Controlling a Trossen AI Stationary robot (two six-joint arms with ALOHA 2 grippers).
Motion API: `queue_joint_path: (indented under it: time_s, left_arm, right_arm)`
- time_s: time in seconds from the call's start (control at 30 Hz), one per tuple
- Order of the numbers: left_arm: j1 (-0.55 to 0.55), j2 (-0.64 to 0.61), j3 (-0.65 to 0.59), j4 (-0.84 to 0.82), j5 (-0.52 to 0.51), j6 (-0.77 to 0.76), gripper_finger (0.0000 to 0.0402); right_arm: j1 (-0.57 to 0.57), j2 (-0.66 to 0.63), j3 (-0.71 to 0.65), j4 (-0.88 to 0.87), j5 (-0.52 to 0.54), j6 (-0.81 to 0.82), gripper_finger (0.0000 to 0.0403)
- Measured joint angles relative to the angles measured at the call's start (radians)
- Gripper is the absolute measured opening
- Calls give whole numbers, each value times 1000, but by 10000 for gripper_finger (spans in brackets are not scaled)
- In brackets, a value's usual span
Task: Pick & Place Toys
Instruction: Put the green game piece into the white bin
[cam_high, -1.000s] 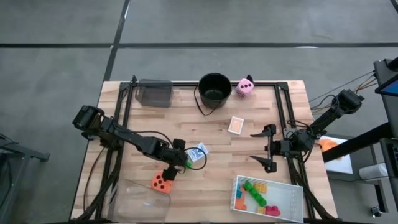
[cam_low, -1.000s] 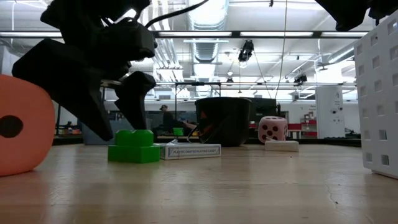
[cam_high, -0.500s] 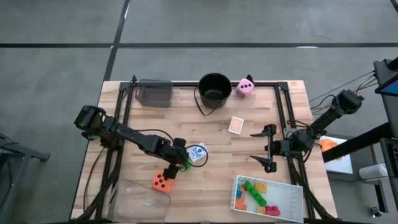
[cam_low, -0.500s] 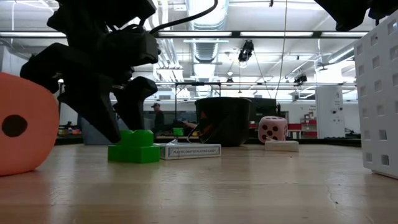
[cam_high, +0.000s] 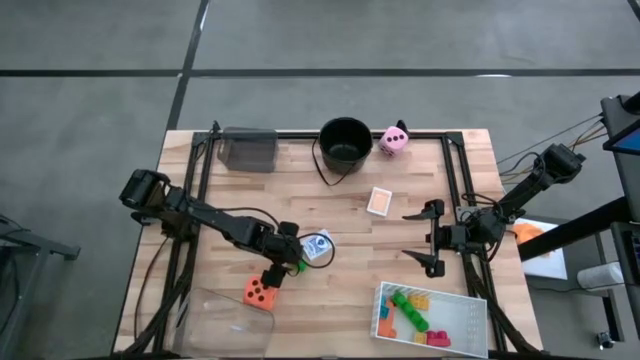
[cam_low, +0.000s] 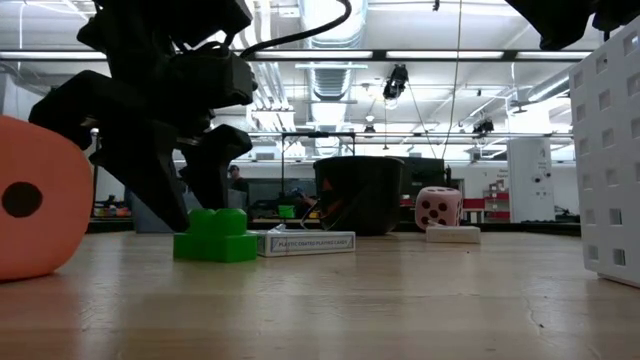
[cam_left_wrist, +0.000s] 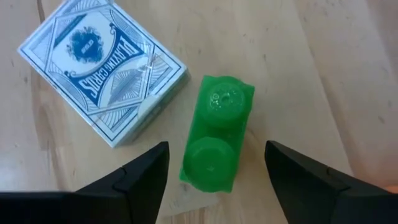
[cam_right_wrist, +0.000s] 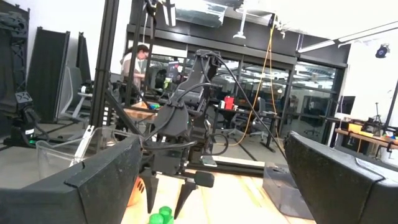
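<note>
Left gripper (cam_high: 289, 262) is down over the green brick (cam_high: 297, 265) at lower centre-left of the high view, fingers spread to either side of it. In the left wrist view the two dark fingers (cam_left_wrist: 140, 177) flank the brick (cam_left_wrist: 217, 142) with bare wood showing between each finger and the plastic, so no pinch on it. From table height the brick (cam_low: 215, 236) sits flat on the wood under the dark gripper (cam_low: 185, 195), tight against the blue-backed card pack (cam_low: 305, 243).

That pack (cam_high: 318, 246) lies just right of the brick in the high view. Lower left of them, the orange die (cam_high: 260, 293) rests beside the clear tray (cam_high: 220, 322) at the bottom edge.

Over on the right of the high view, the right gripper (cam_high: 425, 238) waits with its fingers spread wide and nothing between them.

Upper centre: black bucket (cam_high: 345, 141), and the pink die (cam_high: 393, 141) just to its right. An orange-backed card (cam_high: 379, 201) pack lies mid-table. Bottom right, the white tray (cam_high: 475, 310) holds a jumble of green, orange, yellow and red bricks (cam_high: 410, 312). A second, darker clear tray (cam_high: 248, 150) stands at the upper left of the table (cam_high: 300, 190).
</note>
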Motion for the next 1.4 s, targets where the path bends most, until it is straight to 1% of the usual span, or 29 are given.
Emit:
queue_joint_path:
  time_s: [0.1, 0.17, 0.37, 0.4, 0.73, 1.13, 1.27, 1.4]
  left_arm:
    - [0, 0, 0, -3, 0, -12, 248]
    - [0, 0, 0, -3, 0, -12, 224]
    - [0, 0, 2, -6, -7, -16, 113]
    - [0, 0, 2, -6, -10, -16, 100]
    - [0, -7, 6, -19, -12, -16, 99]
    - [0, -94, 30, -33, -41, -6, 99]
    - [0, -124, 30, 23, -39, -12, 99]
    - [3, -138, 27, 200, -36, 19, 99]
  right_arm:
    - [0, 0, 0, 0, 0, 0, 387]
    - [0, 0, 0, 0, 0, 0, 387]
    - [0, 0, 0, 0, 0, 0, 387]
    - [0, 0, 0, 0, 0, 0, 387]
    - [0, 0, 0, 0, 0, 0, 387]
    - [0, 0, 0, -5, 0, 7, 387]
    - [0, 0, 0, -9, 0, 11, 387]
    - [-1, 13, 0, -19, 0, 27, 387]
